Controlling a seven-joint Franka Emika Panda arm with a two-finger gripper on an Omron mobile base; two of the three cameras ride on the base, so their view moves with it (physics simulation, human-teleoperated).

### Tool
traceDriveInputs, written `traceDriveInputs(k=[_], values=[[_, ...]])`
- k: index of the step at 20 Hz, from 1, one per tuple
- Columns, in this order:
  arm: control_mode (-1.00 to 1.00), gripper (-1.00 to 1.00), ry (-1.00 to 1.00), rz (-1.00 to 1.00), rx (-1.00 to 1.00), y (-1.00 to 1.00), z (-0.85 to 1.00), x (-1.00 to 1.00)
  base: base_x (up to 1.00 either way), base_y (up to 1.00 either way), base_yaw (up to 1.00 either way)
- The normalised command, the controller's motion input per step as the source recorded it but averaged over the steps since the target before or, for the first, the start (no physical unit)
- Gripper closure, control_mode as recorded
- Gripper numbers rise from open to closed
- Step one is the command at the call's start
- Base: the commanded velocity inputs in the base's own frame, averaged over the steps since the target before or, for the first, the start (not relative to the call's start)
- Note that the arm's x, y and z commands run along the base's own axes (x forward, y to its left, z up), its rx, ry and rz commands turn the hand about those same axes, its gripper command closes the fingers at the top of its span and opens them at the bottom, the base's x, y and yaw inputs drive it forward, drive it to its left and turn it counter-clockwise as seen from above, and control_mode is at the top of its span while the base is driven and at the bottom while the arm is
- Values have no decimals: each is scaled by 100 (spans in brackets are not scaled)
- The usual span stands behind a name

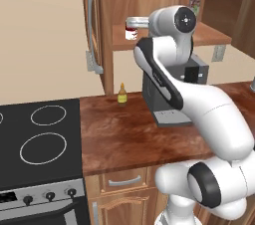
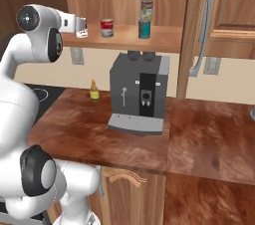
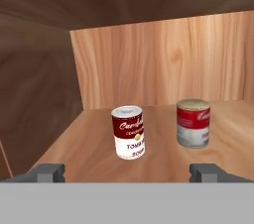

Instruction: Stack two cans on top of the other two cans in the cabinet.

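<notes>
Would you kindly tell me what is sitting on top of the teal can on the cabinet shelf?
A pale silver can with a green-and-white label stands upright on the teal can, already stacked. The teal can's top is covered by it, so the contact itself cannot be seen.

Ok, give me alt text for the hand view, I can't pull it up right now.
The open gripper faces into the cabinet, its fingertips spread wide on either side of an upright dark red-and-white can on the shelf. A red-over-grey can stands upright to its right, slightly further back, apart from it.
</notes>
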Motion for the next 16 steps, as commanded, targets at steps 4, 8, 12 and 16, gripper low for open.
traceDriveInputs(k=[4, 8, 12, 16], values=[[-100, -100, 0, 0, 0, 0, -22, 0, 0, 0, 0], [-100, -100, 0, 0, 0, 0, -14, 1, 0, 0, 0], [-100, -100, 0, 0, 0, 0, -3, 4, 0, 0, 0], [-100, -100, 0, 0, 0, 0, 0, 2, 0, 0, 0]])
